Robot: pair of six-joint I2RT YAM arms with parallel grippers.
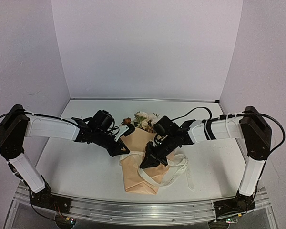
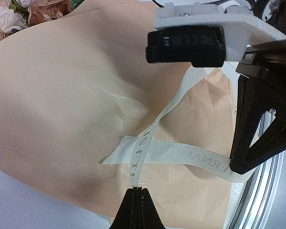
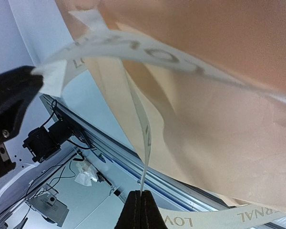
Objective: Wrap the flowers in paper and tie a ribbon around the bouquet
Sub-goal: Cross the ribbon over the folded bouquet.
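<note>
top view: the bouquet (image 1: 139, 162) lies at centre, its flowers (image 1: 144, 119) pointing away and the paper (image 1: 133, 177) already wrapped, so the tying step looks to be in hand. the left gripper (image 1: 124, 149) and right gripper (image 1: 147, 163) meet over it, and the ribbon (image 1: 177, 172) loops off to the right.

left wrist: the fingers (image 2: 131, 212) are clamped on a ribbon strand just below where two strands cross on the paper. the print reads "is ete" and "erna".

right wrist: the fingers (image 3: 133, 212) are pinched tight on another strand. "lov" and "ernal" are legible.

next, probably: draw the two ends apart evenly to cinch the crossing.

Looks like a robotics lab booth, going by the white table (image 1: 81, 167) boxed by plain pale walls (image 1: 143, 47), a metal rail (image 1: 143, 211) at its near edge and loose cables (image 1: 200, 109).
</note>
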